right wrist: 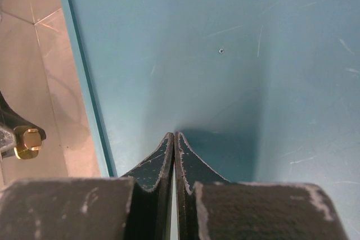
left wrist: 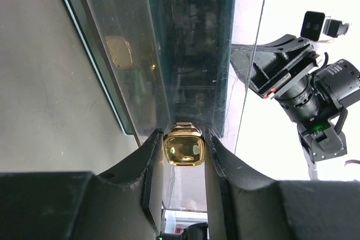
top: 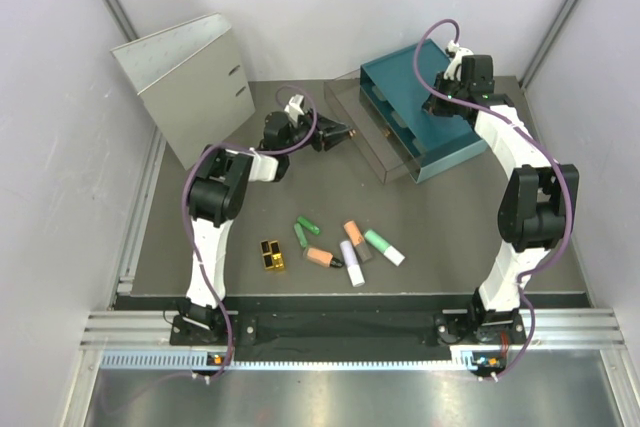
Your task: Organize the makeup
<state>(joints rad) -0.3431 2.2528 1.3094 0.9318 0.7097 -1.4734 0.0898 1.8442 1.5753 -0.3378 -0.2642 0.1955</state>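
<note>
The left gripper [left wrist: 183, 136] is clamping a small gold-ended piece between its two fingers. What the rest of that piece looks like is hard to say, since little more than its shiny square end is showing. It is sitting right at the edge of the pulled-out clear plastic drawer [left wrist: 185, 43], with the transparent walls running away from it.

The right gripper [right wrist: 174, 136] is resting with its fingers pressed together and nothing between them, its tip touching the scratched top of the teal drawer box [right wrist: 236, 54] (the left arm's gold piece is peeking in at the edge of this wrist view).

The makeup is lying loose near the front of the table [top: 450, 217], well apart from the drawer box: two small green pieces [top: 308, 222], two peach-orange tubes [top: 322, 257], a white-lilac tube [top: 352, 262] and a green tube with a white cap [top: 384, 246], bunched together. The gold-and-black block [top: 271, 255] is sitting just to their left.
</note>
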